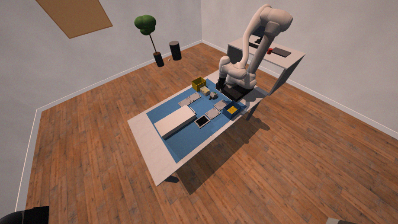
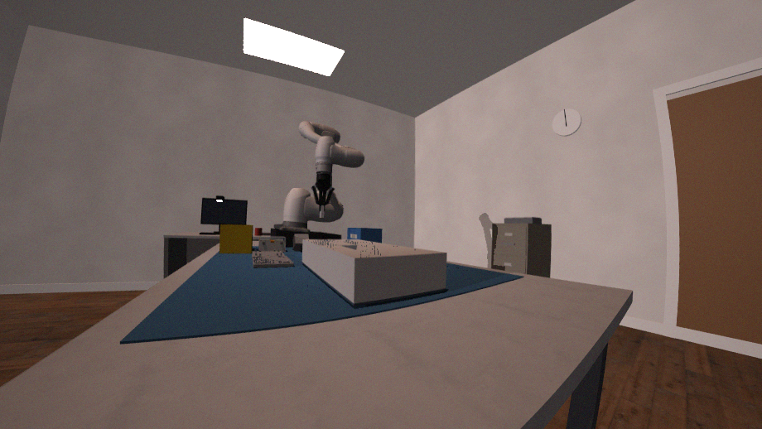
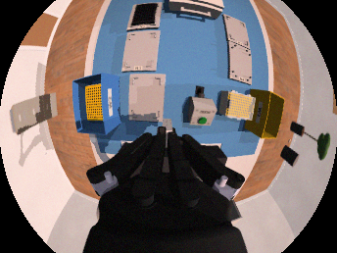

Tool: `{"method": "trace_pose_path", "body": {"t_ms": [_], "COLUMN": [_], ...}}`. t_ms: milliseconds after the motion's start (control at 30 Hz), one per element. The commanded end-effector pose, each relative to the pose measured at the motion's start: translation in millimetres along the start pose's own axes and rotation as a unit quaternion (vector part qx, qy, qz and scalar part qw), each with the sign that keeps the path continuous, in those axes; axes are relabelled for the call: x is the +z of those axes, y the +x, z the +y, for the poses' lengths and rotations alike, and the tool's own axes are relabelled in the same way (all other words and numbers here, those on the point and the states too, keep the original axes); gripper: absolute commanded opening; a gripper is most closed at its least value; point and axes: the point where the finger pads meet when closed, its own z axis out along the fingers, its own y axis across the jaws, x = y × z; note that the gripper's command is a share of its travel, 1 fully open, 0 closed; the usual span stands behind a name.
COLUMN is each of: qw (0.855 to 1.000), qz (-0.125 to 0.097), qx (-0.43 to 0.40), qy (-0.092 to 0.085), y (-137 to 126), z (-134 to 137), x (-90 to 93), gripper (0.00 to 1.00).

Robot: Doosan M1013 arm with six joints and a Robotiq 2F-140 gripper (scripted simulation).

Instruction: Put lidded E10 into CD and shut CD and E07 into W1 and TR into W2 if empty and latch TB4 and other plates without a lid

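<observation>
My gripper (image 3: pixel 167 125) is shut and holds nothing. It hangs above the blue mat's edge near the robot base, also in the top view (image 1: pixel 219 84) and the exterior view (image 2: pixel 320 210). The grey DONE box with the green key (image 3: pixel 202 110) lies just ahead to the right, then the tip box TB4 (image 3: pixel 237 103) and the yellow bin W1 (image 3: pixel 266 113). The blue bin W2 (image 3: pixel 97 102) at the left holds a rack with a yellow top. The lid park (image 3: pixel 144 17) shows a dark pocket.
Flat grey nests lie on the mat: one straight ahead of the fingers, one beyond it (image 3: pixel 141 51), and two at the right (image 3: pixel 238 46). I see no plate standing on them. A side desk with a monitor (image 2: pixel 224 210) stands behind the robot.
</observation>
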Motion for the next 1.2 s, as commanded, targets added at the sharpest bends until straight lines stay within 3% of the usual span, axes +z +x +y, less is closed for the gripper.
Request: {"method": "trace_pose_path", "body": {"t_ms": [0, 867, 1167], "qw": [1.000, 1.000, 1.000], "qz": [0.000, 0.000, 0.000], "qx": [0.000, 0.000, 0.000], "qy": [0.001, 0.001, 0.001], "y": [-1.2, -13.2, -13.4], "z": [12.7, 107.8, 109.3], "x": [-1.1, -6.9, -7.0], "gripper": [0.00, 0.00, 0.00]}}
